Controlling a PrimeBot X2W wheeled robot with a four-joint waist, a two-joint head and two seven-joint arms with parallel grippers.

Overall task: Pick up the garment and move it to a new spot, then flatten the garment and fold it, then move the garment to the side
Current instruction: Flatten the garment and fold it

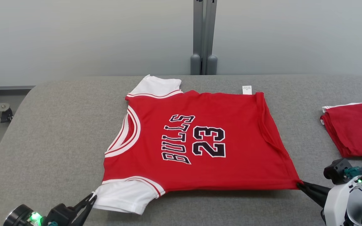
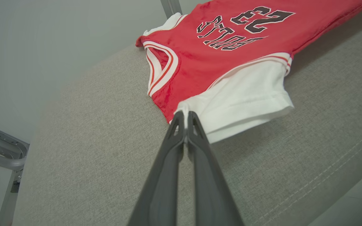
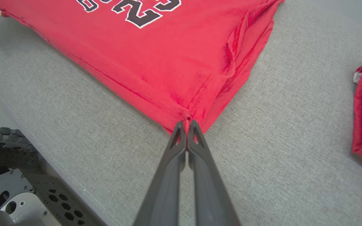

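Your garment (image 1: 247,163), a red knit jersey with black, white-edged "BULLS 23" lettering and white sleeves, lies spread flat and roughly square in the middle of the grey woven-fabric tabletop (image 1: 52,131), collar toward the left. Your left gripper (image 2: 185,114) has its slim dark jaws pressed together on the corner of the near white sleeve (image 2: 247,100), which has a hemmed cuff. Your right gripper (image 3: 187,123) has its jaws clamped on the near hem corner, where the stitched red seams meet in a point. A small white label (image 1: 247,90) pokes out at the far edge. A folded stack of red cloth (image 1: 353,131) sits apart at the right.
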